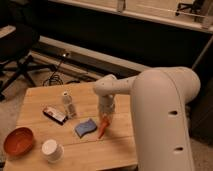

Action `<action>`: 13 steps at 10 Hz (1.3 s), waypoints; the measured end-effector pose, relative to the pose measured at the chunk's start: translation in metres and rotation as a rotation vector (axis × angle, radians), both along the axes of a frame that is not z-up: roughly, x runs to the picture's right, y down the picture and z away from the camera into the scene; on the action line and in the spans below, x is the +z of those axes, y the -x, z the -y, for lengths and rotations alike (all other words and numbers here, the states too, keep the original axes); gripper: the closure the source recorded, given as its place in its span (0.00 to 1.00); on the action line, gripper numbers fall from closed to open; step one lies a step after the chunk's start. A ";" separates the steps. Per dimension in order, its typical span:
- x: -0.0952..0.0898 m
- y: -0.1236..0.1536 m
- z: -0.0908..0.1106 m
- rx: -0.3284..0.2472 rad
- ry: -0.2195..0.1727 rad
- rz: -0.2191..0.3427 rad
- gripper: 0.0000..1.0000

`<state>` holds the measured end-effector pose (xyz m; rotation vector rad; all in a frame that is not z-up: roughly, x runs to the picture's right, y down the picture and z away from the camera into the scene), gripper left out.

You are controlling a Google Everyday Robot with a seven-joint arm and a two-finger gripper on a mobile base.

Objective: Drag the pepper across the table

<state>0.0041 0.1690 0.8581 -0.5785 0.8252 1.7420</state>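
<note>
The slim orange-red pepper (103,127) lies on the light wooden table (115,150), just right of the blue sponge (85,128). My gripper (105,116) reaches down from the white arm and sits right over the pepper's upper end, which it partly hides. The pepper's lower tip points toward the table's front.
A round orange-red bowl (18,141) sits at the front left. A white cup (51,150) stands near the front edge. A small clear bottle (66,102) and a dark snack packet (54,114) are left of the sponge. An office chair (15,47) stands at the far left.
</note>
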 end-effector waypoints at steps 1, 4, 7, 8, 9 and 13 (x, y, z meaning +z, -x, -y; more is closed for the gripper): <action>0.006 -0.004 0.009 -0.016 0.006 -0.003 0.68; 0.026 -0.008 0.030 -0.050 0.031 0.009 0.68; 0.046 -0.002 0.060 -0.058 0.018 0.041 0.68; 0.052 0.003 0.073 -0.042 0.005 0.067 0.68; 0.055 0.007 0.079 -0.028 -0.001 0.085 0.68; 0.076 0.022 0.091 -0.004 0.007 0.128 0.68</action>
